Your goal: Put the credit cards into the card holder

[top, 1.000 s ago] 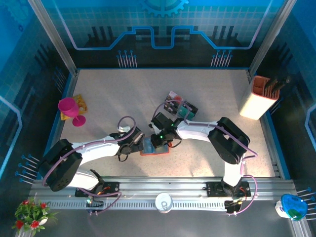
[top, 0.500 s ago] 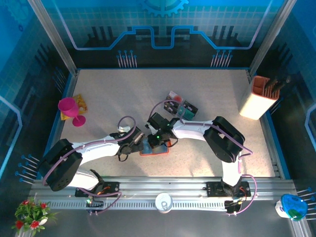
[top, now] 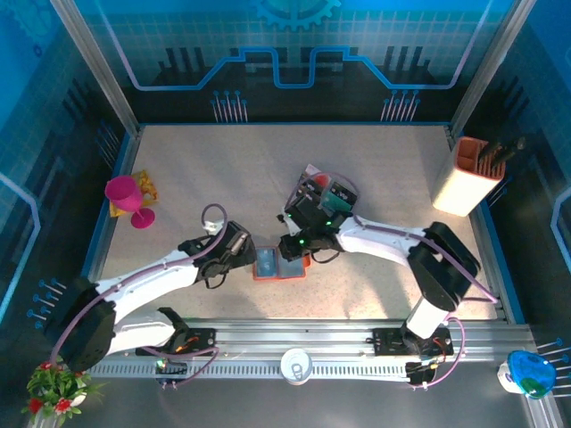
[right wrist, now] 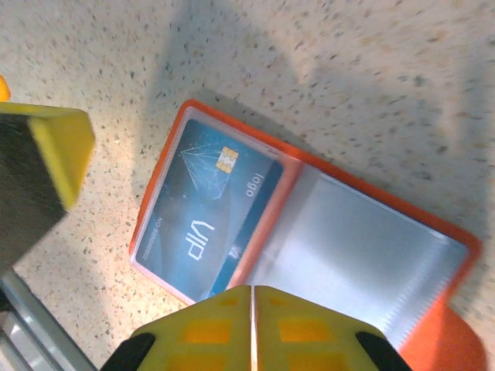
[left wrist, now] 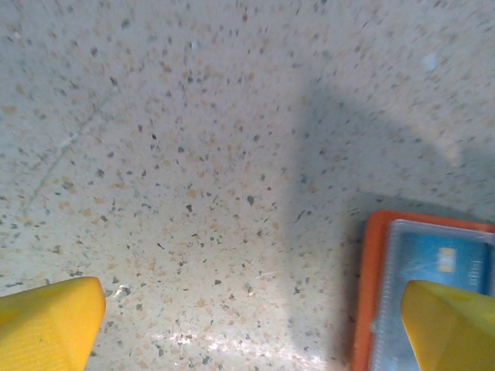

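The orange card holder (top: 279,267) lies open on the table, and a blue credit card (right wrist: 205,224) is tucked in its left clear sleeve. Its right sleeve (right wrist: 356,255) shows nothing inside. My right gripper (right wrist: 253,295) hovers just above the holder's far part, shut with nothing between its fingers. My left gripper (left wrist: 251,325) stands open at the holder's left edge (left wrist: 367,278), one finger (left wrist: 452,325) over the blue card (left wrist: 433,255) and the other finger (left wrist: 46,321) over bare table. More credit cards lie in a clear tray (top: 328,190) behind the right wrist.
A pink goblet (top: 125,198) and a yellow object (top: 145,187) stand at the far left. An orange-and-white pen cup (top: 468,174) stands at the far right. Bare speckled table lies left of and behind the holder.
The right arm has swung its elbow out to the right and drawn its wrist back toward the tray. The left arm has lifted its gripper a little. The holder has not moved.
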{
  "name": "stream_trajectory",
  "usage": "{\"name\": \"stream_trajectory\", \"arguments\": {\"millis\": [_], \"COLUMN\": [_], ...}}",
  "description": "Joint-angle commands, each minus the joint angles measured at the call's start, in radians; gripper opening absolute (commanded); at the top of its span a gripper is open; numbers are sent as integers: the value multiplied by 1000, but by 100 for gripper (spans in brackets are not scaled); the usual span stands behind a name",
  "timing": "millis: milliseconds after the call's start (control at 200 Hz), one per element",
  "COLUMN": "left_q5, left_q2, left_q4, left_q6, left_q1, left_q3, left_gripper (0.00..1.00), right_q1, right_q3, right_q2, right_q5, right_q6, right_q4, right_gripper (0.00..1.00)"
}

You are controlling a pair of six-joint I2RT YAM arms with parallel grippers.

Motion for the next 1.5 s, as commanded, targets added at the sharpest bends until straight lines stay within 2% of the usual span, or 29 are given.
{"name": "stream_trajectory", "arguments": {"millis": [0,350,655,775,1496], "left_q5": [12,145,121,121,102], "left_q2": [-51,-57,96,158,280], "left_q4": [-71,30,92,117,153], "left_q6": [42,84,76,77,124], "left_q1": [11,-3,-147,-176,-197], "left_q3": [51,111,143,147,156], "left_gripper": [99,99,99,99,99], "right_q1": [-35,-131,-143,-141,-99], "right_q3": [-68,-192,-168,-161,-73], "right_q2": [-60,-134,-48,-19,118], "right_q5": [17,-44,-92,-93,-88], "right_q6": [19,17,38,35,8], "right_q4": [12,96,154,155,130], "right_gripper": [12,13,13,13,11]}}
